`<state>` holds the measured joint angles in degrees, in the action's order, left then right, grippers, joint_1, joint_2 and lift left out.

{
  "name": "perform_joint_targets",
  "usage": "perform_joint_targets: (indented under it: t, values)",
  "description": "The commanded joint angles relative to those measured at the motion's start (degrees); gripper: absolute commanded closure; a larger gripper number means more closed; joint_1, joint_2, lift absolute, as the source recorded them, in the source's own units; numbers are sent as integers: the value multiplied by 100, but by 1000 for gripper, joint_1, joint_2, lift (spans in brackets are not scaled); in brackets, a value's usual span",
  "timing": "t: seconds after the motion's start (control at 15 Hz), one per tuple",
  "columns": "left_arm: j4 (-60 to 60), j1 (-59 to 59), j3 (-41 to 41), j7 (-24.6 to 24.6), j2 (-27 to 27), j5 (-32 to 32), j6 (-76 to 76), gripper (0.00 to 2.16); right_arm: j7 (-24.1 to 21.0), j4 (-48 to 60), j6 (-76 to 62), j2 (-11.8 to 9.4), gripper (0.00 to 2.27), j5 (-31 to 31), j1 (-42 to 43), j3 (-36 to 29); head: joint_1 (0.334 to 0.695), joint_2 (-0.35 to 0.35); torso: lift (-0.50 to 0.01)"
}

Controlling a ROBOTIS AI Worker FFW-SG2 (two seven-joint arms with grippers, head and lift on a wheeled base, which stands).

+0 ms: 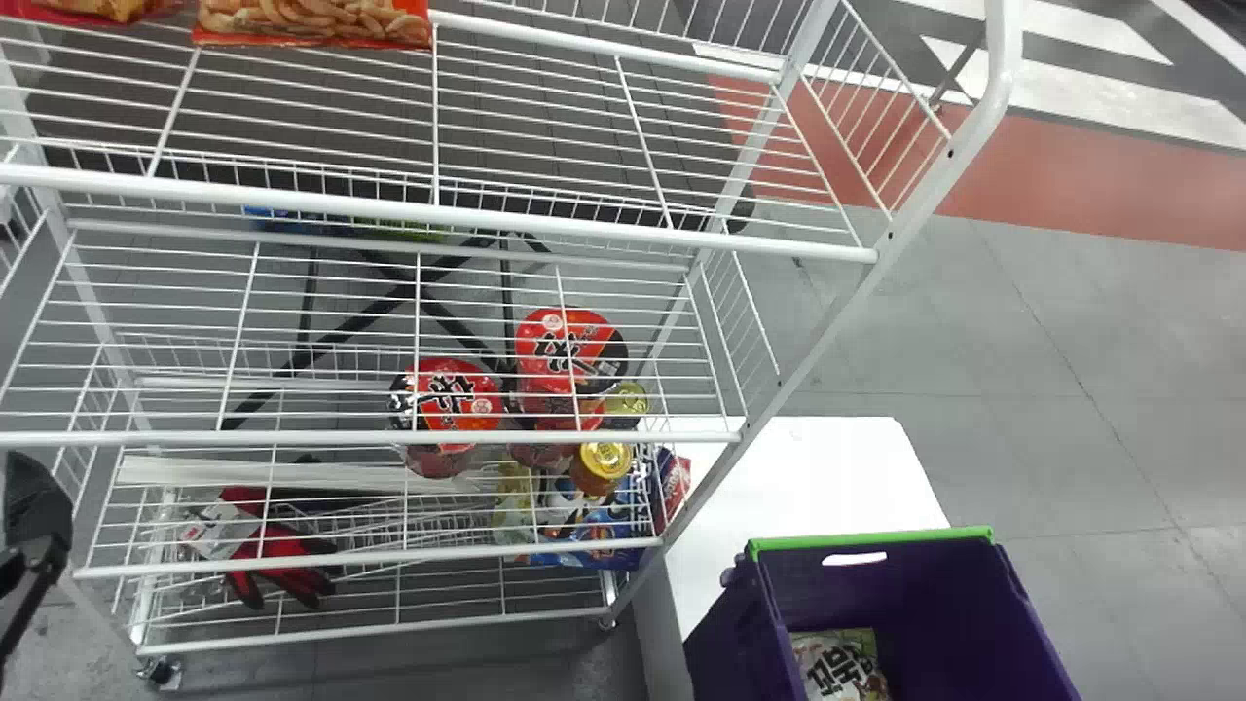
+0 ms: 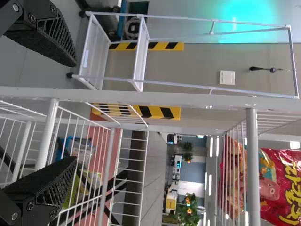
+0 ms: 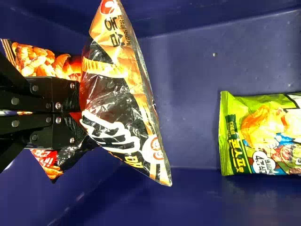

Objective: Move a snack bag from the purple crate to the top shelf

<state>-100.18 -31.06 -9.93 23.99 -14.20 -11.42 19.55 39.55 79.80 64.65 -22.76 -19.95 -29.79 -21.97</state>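
Note:
My left gripper (image 1: 37, 506) is at the left edge of the head view, beside the rack. In the left wrist view the same gripper (image 2: 73, 112) stands open, its fingers wide apart with nothing held. Inside the purple crate (image 1: 886, 594), my right gripper (image 3: 73, 114) is shut on a black-and-orange snack bag (image 3: 120, 89), which covers its fingertips. Another orange-and-black bag (image 3: 44, 61) lies behind that gripper. A green snack bag (image 3: 263, 136) rests apart from them in the crate. The top shelf (image 1: 545, 117) of the white rack holds an orange snack bag (image 1: 311, 21).
Lower shelves hold red noodle packs (image 1: 448, 394), a gold-lidded jar (image 1: 602, 462) and red gloves (image 1: 277, 565). The crate is by a white table (image 1: 818, 467) right of the rack. The rack's slanted post (image 1: 827, 321) rises between shelves and crate side.

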Motion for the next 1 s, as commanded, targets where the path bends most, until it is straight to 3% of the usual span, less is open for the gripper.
perform_joint_targets:
  t: [0.0, 0.93]
  values:
    - [-11, -23, 8, 0, -13, 0, 0, 117, 0, -9, 0, 0, 1690, 0, 0, 0, 695, -350, -236]
    - [-213, -190, 166, 0, -75, -62, 18, 117, 26, 79, -228, 131, 1690, 17, -27, 0, 695, -350, -180]
